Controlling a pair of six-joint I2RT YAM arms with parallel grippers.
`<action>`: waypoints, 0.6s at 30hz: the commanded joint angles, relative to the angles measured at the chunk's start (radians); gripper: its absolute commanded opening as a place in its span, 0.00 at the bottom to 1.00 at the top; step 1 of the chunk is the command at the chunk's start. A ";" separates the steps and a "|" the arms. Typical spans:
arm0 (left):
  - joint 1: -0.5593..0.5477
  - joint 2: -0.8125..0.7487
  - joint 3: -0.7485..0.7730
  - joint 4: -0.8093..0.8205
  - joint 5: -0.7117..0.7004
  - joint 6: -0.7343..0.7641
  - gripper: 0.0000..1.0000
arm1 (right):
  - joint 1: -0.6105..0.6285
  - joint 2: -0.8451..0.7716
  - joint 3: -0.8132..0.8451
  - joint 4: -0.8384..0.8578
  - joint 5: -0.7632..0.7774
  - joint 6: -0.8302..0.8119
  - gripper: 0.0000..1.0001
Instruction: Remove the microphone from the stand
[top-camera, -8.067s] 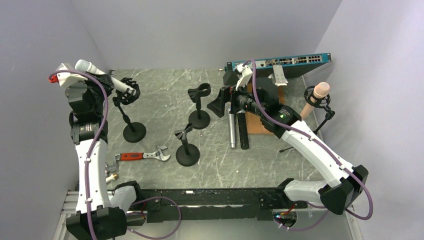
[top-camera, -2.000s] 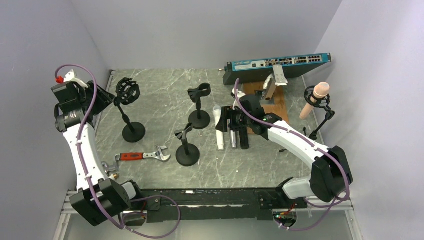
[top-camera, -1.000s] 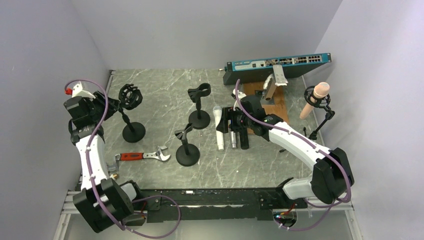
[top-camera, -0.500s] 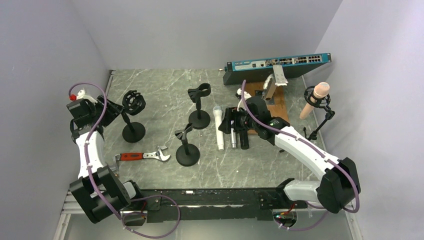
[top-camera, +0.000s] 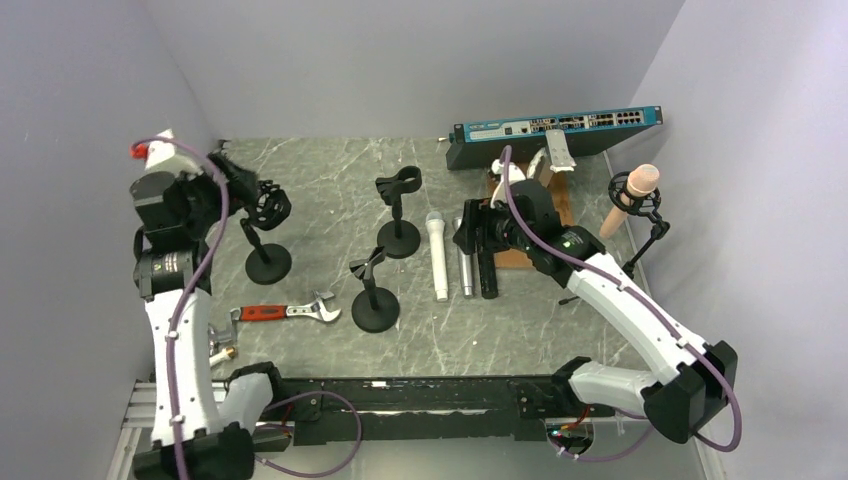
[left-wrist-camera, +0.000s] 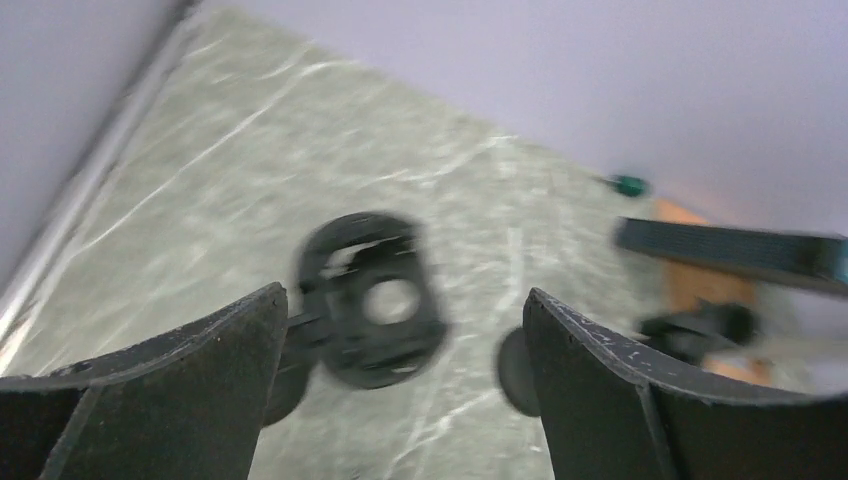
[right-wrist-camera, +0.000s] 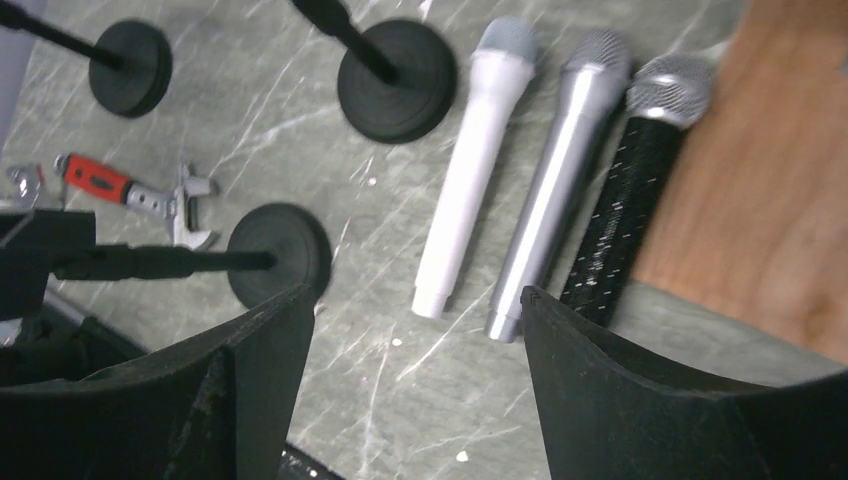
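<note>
A pink microphone (top-camera: 632, 195) stands tilted in the black stand (top-camera: 648, 235) at the far right, with neither gripper near it. On the table lie a white microphone (top-camera: 437, 255) (right-wrist-camera: 475, 160), a silver one (right-wrist-camera: 560, 180) and a black one (right-wrist-camera: 635, 190). My right gripper (top-camera: 468, 232) (right-wrist-camera: 405, 390) hangs open over their tail ends, empty. Open too, my left gripper (top-camera: 243, 178) (left-wrist-camera: 405, 380) is at the far left, with the empty shock-mount stand (top-camera: 266, 205) (left-wrist-camera: 370, 300) blurred just beyond its fingers.
Two empty clip stands (top-camera: 398, 185) (top-camera: 368, 268) rise mid-table. A red-handled wrench (top-camera: 285, 312) lies front left. At the back right a network switch (top-camera: 555, 125) sits behind a wooden board (right-wrist-camera: 770, 200). Walls close in on three sides.
My left gripper has opened wide and the left arm has moved down toward the empty shock mount. The right arm has come down over the laid-down microphones.
</note>
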 joint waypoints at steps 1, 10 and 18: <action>-0.285 0.054 0.149 0.061 -0.030 0.055 0.90 | -0.006 -0.051 0.120 -0.085 0.191 -0.052 0.79; -0.554 0.179 0.254 0.156 0.225 0.170 0.99 | -0.008 -0.113 0.317 -0.268 0.608 -0.062 0.86; -0.611 0.028 0.111 0.179 0.156 0.229 0.99 | -0.041 -0.153 0.447 -0.376 0.976 -0.070 0.93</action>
